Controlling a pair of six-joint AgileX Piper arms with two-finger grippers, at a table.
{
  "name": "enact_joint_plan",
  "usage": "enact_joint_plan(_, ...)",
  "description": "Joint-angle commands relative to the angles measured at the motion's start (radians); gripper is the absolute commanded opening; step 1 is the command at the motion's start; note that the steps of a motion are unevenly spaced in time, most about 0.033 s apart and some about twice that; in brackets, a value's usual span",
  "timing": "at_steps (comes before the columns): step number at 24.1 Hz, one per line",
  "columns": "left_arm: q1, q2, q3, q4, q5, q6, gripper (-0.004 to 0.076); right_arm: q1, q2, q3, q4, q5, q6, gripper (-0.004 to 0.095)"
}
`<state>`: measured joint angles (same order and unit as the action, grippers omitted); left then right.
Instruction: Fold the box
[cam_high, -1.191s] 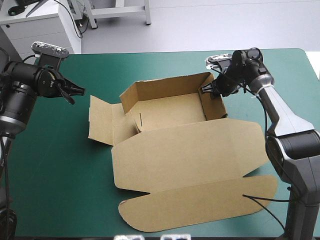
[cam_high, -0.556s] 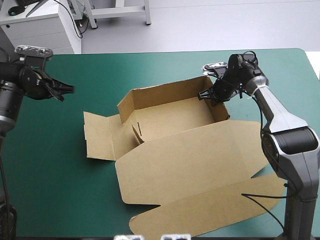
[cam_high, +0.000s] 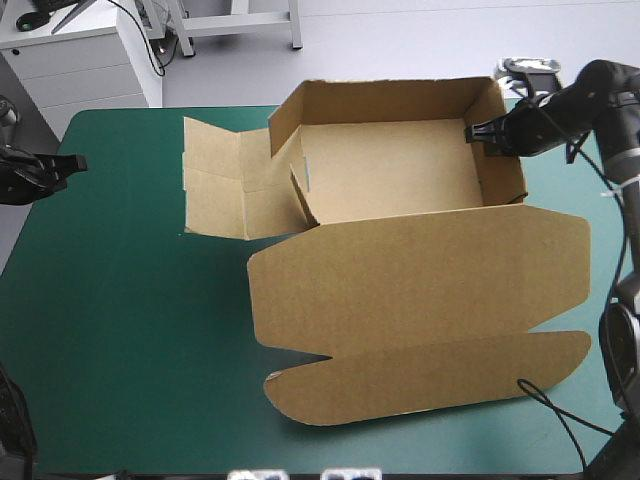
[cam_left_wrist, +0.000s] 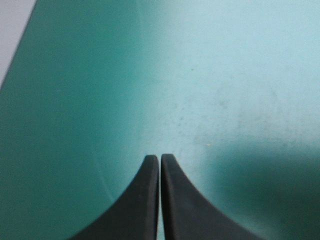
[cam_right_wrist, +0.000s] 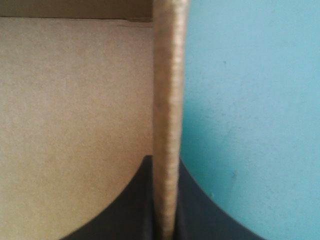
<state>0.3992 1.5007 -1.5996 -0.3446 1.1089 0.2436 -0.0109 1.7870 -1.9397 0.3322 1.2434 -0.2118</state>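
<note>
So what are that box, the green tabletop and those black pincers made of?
The box looks like brown corrugated cardboard, matte; its pinched wall edge shows fine ridges. The table cover is teal-green, smooth, faintly speckled, perhaps a rubbery mat or vinyl. The left pincer is matte black, likely plastic or rubber; hard to say.

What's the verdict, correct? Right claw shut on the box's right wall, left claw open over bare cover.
One error: the left claw is shut, per the left wrist view. Rest holds: right claw shut on the box at its right wall, left over bare cover.
</note>
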Motion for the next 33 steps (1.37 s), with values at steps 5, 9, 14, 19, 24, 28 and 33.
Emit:
enact_joint_plan(5,0.018,0.036,0.073,-0.524,-0.024,0.228,-0.0008,-0.157,-0.187,-0.031,0.235,0.003,-0.03,-0.0019)
enact_joint_plan(9,0.018,0.073,0.139,-0.874,0.055,0.391,-0.0008,-0.16,-0.228,-0.031,0.251,0.003,-0.033,-0.0019)
enact_joint_plan(14,-0.011,0.084,0.157,-1.06,0.186,0.457,-0.0008,-0.156,-0.233,-0.027,0.376,0.003,-0.053,-0.0019)
enact_joint_plan(19,-0.086,0.036,0.157,-1.122,0.186,0.457,-0.0008,-0.156,-0.235,0.06,0.448,-0.005,-0.106,-0.0018)
enact_joint_plan(24,-0.153,-0.014,0.157,-1.122,0.186,0.457,-0.0008,-0.136,-0.235,0.109,0.482,-0.039,-0.133,-0.0018)
enact_joint_plan(28,-0.188,-0.047,0.157,-1.122,0.182,0.457,-0.0008,-0.087,-0.235,0.117,0.47,-0.077,-0.149,-0.0017)
enact_joint_plan(33,-0.201,-0.101,0.157,-1.108,0.182,0.455,-0.0008,-0.03,-0.235,0.121,0.412,-0.146,-0.135,-0.0018)
